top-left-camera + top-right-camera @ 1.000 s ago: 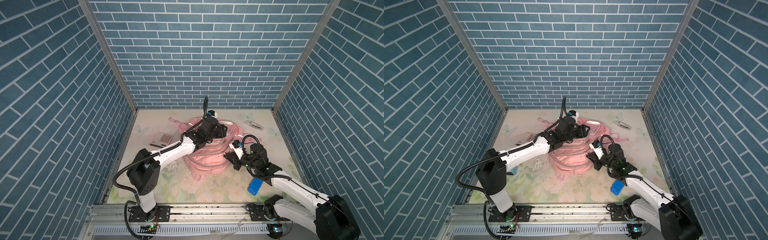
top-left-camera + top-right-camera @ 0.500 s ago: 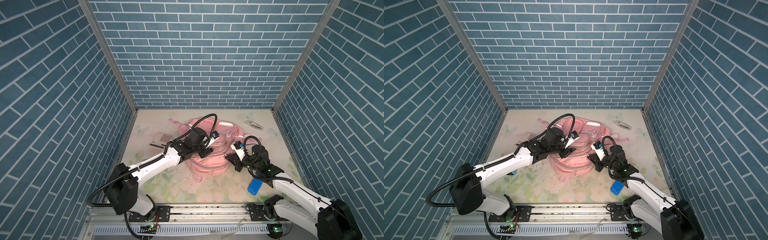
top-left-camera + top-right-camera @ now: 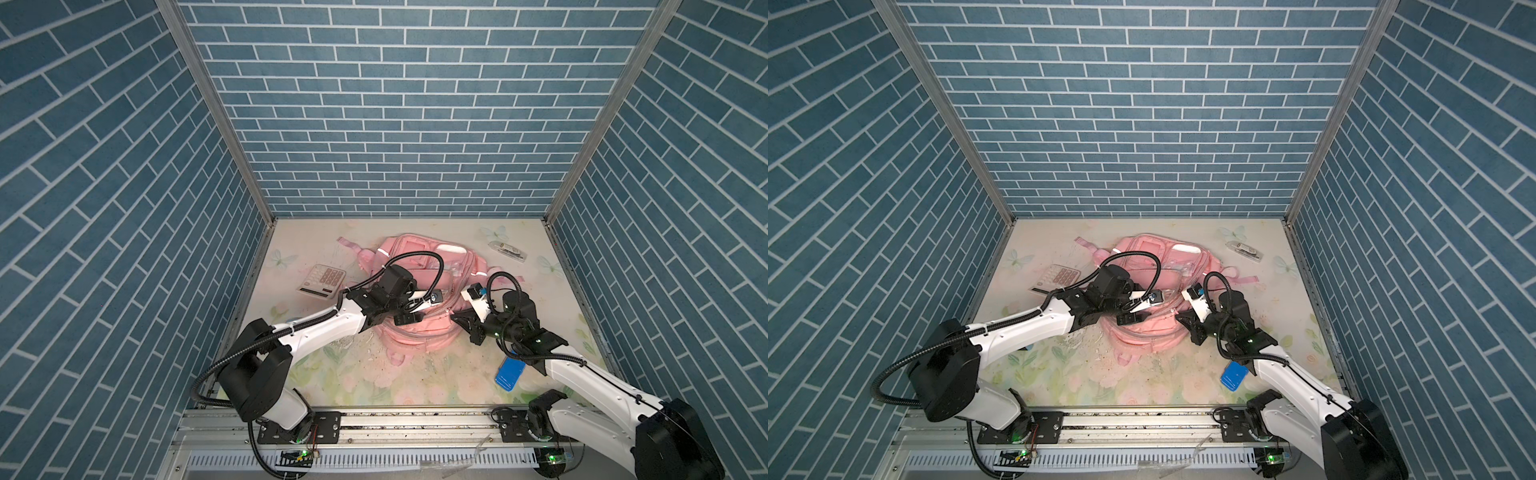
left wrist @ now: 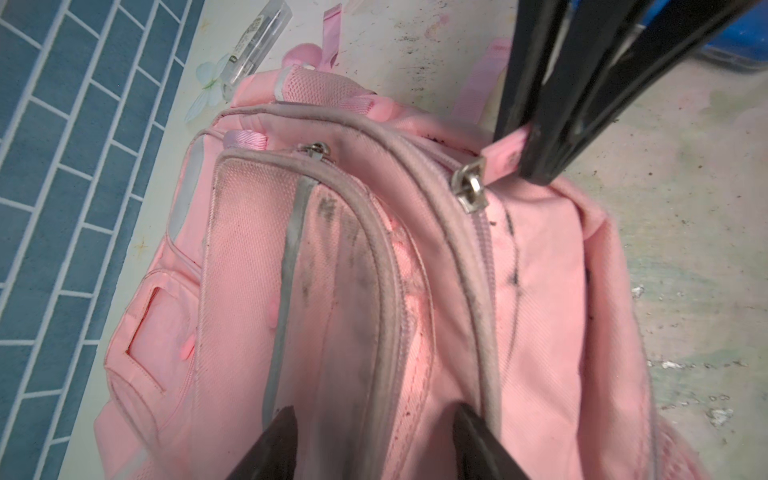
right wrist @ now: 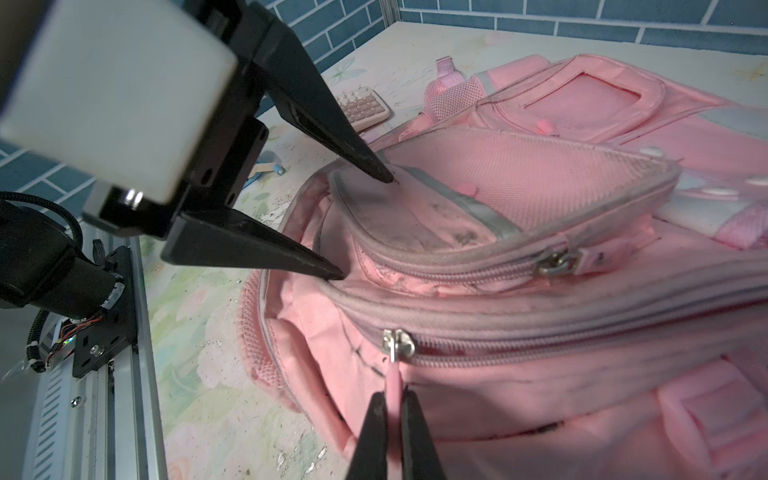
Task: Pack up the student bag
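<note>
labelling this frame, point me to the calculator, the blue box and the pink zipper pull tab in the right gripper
calculator [image 3: 322, 281]: in a top view, centre of its face
blue box [image 3: 510, 374]: in a top view, centre of its top
zipper pull tab [image 5: 392, 374]: right wrist view, middle of the visible pink strip

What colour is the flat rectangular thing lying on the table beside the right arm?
Blue. The flat rectangular object shows best in a top view.

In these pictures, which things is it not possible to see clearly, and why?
- Inside of the student bag: hidden by its own fabric, every view.
- Blue thing: top views, partly under the right arm; kind unclear.
- Clear packet: top views, label too small.
</note>
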